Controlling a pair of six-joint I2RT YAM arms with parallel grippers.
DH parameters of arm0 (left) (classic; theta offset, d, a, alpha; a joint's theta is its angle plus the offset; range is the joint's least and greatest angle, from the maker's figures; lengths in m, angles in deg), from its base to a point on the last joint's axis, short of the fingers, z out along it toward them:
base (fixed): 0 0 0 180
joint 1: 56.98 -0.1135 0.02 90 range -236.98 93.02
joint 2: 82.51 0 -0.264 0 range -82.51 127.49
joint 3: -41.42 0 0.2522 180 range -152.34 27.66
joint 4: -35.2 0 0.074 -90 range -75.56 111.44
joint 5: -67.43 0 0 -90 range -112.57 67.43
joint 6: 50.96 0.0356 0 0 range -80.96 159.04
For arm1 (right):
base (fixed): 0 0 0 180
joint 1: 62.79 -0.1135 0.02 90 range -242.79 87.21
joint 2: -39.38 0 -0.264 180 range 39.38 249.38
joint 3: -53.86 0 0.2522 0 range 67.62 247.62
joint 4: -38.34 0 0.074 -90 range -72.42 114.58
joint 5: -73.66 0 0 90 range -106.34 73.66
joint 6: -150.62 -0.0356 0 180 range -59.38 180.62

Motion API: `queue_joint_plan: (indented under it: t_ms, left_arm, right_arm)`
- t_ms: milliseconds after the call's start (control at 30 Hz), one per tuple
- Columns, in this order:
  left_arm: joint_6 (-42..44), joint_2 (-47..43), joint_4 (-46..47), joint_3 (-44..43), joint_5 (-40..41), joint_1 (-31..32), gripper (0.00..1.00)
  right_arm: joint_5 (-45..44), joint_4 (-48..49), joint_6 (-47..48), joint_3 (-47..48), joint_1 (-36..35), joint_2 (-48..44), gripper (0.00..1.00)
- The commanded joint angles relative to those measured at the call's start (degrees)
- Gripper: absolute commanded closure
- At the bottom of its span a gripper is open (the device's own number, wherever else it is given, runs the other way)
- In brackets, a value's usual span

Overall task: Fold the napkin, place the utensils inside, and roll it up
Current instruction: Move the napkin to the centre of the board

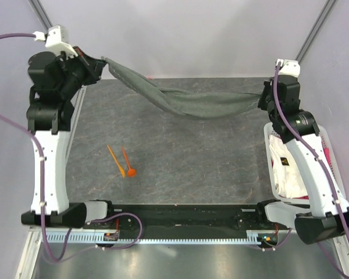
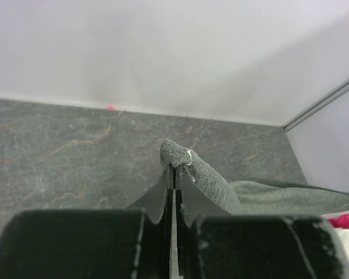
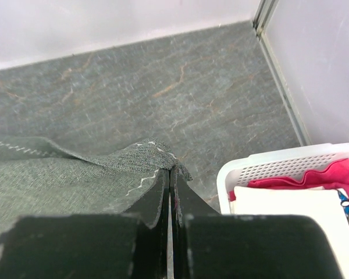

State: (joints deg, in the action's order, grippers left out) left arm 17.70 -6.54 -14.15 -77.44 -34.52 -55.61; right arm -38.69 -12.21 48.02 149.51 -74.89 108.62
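The dark grey napkin (image 1: 192,102) hangs stretched above the far part of the table, sagging in the middle between both arms. My left gripper (image 1: 103,64) is shut on its left corner (image 2: 180,154), the cloth bunched over the fingertips. My right gripper (image 1: 260,99) is shut on the right corner (image 3: 163,158), where the pale stitched hem shows. Two slim orange utensils (image 1: 123,163) lie on the table at the near left, one with a rounded end, well away from both grippers.
A white basket (image 1: 271,174) with white and pink fabrics stands at the right edge under the right arm, its rim (image 3: 279,164) close to the right gripper. The grey marbled tabletop (image 1: 192,163) ends at a pale back wall.
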Motion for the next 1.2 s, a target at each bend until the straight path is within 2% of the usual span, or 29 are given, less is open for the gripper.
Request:
queue_joint_plan:
  t_ms: [0,67,200,333,433,467,533,567,667,767,800,833,900,933,1000,1033,1133,1167]
  left_arm:
    - [2.4,-3.7,2.5,-2.2,-0.6,-0.1,0.98]
    - [1.9,-0.7,2.5,-4.2,-1.4,-0.1,0.98]
    - [0.6,11.3,2.5,-8.4,-5.8,-0.1,0.98]
    - [1.2,29.2,0.6,-16.2,-6.3,-0.1,0.98]
    - [1.7,37.7,0.5,-20.5,-6.2,-0.1,0.98]
    - [1.7,42.2,0.4,-21.3,-6.3,-0.1,0.85]
    - [1.7,44.7,0.4,-21.1,-7.7,0.0,0.56]
    - [1.9,44.4,0.3,-20.2,-7.6,0.6,0.37]
    - [3.9,38.2,1.7,-12.2,-1.5,3.1,0.25]
    - [3.9,30.9,5.9,1.0,4.6,5.8,0.22]
    - [2.8,25.7,7.5,5.0,6.7,6.6,0.22]
    - [2.1,22.7,8.8,13.0,7.2,7.3,0.22]
    - [-0.3,14.8,12.4,20.9,8.1,9.8,0.22]
    - [-0.9,12.5,13.2,27.9,8.4,12.1,0.22]
    - [-1.2,8.3,14.8,33.7,10.8,15.9,0.22]
    - [-1.2,5.7,14.7,37.8,11.4,20.2,0.22]
    - [-2.5,3.1,14.2,44.1,11.7,27.5,0.25]
    - [-3.4,2.8,13.9,45.4,11.6,28.9,0.29]
  right_arm:
    - [-1.6,1.6,1.2,0.7,0.1,-4.4,1.0]
    - [-2.2,2.1,1.0,0.7,0.3,-3.8,1.0]
    - [0.3,2.5,0.1,0.4,1.0,1.3,1.0]
    - [3.6,5.8,-0.5,-2.3,2.3,8.3,1.0]
    - [5.4,7.3,-0.3,-2.7,2.7,13.6,1.0]
    - [5.6,7.4,-0.1,-2.7,2.8,14.6,1.0]
    - [6.6,7.4,0.0,-3.0,2.8,17.2,1.0]
    - [7.1,7.4,-0.1,-3.2,2.8,17.8,1.0]
    - [8.0,7.4,-0.6,-4.5,2.8,18.5,1.0]
    - [8.4,7.5,-1.2,-6.3,2.8,17.4,1.0]
    - [8.5,7.5,-1.4,-6.7,2.8,16.9,1.0]
    - [8.7,7.7,-1.5,-7.7,2.8,16.6,1.0]
    - [9.5,7.9,-1.9,-8.7,2.8,15.9,1.0]
    - [9.8,7.9,-2.0,-9.5,2.9,15.7,1.0]
    - [10.4,8.0,-2.3,-10.4,2.8,14.9,1.0]
    - [10.7,8.1,-2.3,-11.1,2.8,14.7,1.0]
    - [11.3,8.4,-2.3,-12.3,2.8,14.0,1.0]
    - [11.4,8.4,-2.3,-12.5,2.9,13.8,1.0]
